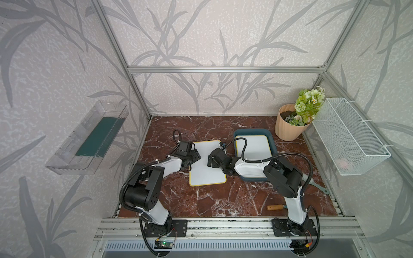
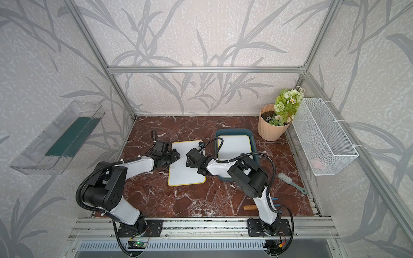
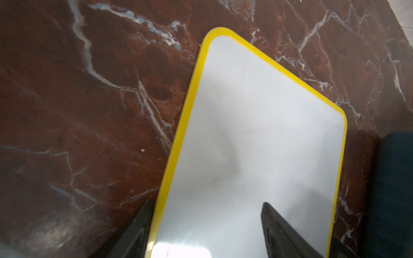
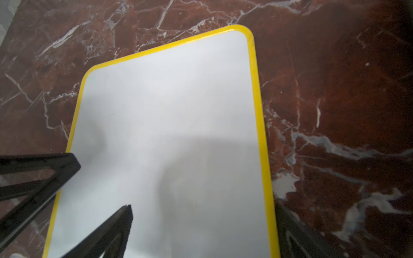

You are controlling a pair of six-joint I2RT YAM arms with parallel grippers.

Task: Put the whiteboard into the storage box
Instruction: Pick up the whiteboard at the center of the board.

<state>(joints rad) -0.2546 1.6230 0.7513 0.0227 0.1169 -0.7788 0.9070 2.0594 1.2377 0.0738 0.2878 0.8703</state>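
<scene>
Fingers hung released on both arms, left fingers [image 3: 279,232] and right fingers [image 4: 111,232] straddling opposite edges of the yellow-rimmed whiteboard [image 1: 206,174] flat on the tabletop [image 1: 223,201], beside the teal storage box [image 1: 274,139] holding another whiteboard [image 1: 257,145].

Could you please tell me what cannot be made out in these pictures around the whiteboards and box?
- Storage box, near end: hidden under the right arm in both top views.
- Pink item in the wire basket: too small and veiled by mesh, top views.
- Wooden-handled tool: head largely behind the right arm in both top views.
</scene>
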